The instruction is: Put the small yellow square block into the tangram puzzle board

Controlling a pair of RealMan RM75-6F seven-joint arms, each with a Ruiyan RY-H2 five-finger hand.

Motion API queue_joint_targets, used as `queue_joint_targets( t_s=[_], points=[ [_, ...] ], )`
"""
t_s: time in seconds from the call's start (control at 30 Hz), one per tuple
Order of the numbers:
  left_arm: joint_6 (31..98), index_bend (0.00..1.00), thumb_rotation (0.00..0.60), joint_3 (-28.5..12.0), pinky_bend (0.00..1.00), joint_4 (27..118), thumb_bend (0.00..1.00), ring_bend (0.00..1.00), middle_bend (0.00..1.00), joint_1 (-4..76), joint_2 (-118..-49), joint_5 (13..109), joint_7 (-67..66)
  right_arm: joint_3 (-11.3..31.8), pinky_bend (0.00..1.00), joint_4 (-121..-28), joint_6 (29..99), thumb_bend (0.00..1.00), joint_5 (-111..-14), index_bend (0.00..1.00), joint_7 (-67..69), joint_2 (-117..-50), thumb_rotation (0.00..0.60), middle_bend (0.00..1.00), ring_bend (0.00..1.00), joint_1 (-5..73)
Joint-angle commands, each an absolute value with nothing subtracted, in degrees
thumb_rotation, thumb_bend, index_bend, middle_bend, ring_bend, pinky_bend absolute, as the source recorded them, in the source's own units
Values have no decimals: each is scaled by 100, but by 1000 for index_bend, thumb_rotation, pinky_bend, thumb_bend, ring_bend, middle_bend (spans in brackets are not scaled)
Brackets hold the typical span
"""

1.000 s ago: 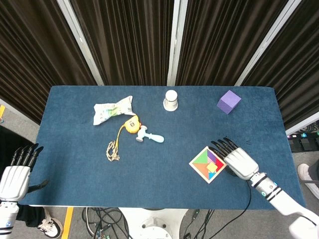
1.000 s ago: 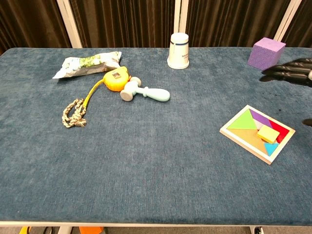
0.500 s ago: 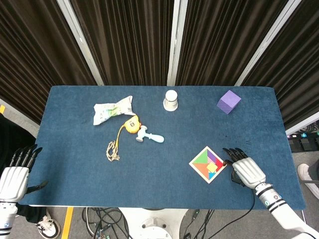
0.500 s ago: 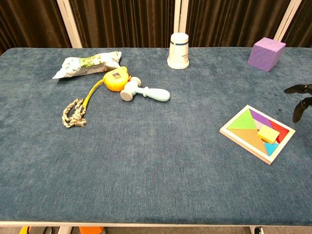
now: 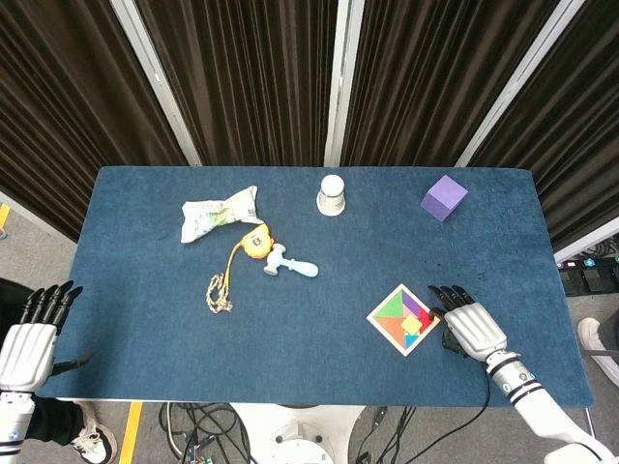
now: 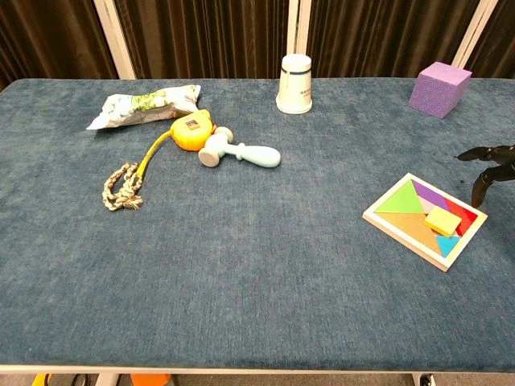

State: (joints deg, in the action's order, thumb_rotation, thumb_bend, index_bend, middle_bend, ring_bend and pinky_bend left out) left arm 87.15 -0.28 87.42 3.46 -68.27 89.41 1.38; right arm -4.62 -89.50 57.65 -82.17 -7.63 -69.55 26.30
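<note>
Yellow, the small square block [image 6: 442, 221] lies within the tangram puzzle board [image 6: 391, 222] near the table's [image 5: 145, 319] right front edge. We see our right hand [image 5: 471, 327] just beside the board, fingers spread, holding nothing. Our left hand [image 5: 29, 343] hangs off the table's left, empty, fingers apart

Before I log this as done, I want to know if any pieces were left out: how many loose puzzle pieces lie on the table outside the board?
0. The yellow square and the other coloured pieces all sit on the board; none shows on the cloth.
</note>
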Motion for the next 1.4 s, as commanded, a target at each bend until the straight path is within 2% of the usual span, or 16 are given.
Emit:
queue_joint_targets(
  t_s=[0.03, 0.43, 1.4],
  points=[
    [8716, 96, 600, -35, 52, 8735, 0, 0, 40, 353, -6831, 8945, 138, -428, 0, -8865, 5681, 1000, -8160, 355, -771, -7033, 295, 0, 0, 2637],
    [8704, 96, 600, -57, 52, 8740, 0, 0, 40, 364, -6821, 8908, 159, -312, 0, -8544, 5579, 1000, -8262, 329, -586, -7332, 298, 0, 0, 2707],
    [8701, 96, 600, -29, 52, 8637, 0, 0, 40, 325, -6850, 8870, 254, -205, 0, -8582, 5333, 1000, -8278, 327, -740, -7477, 323, 0, 0, 2877]
  ],
)
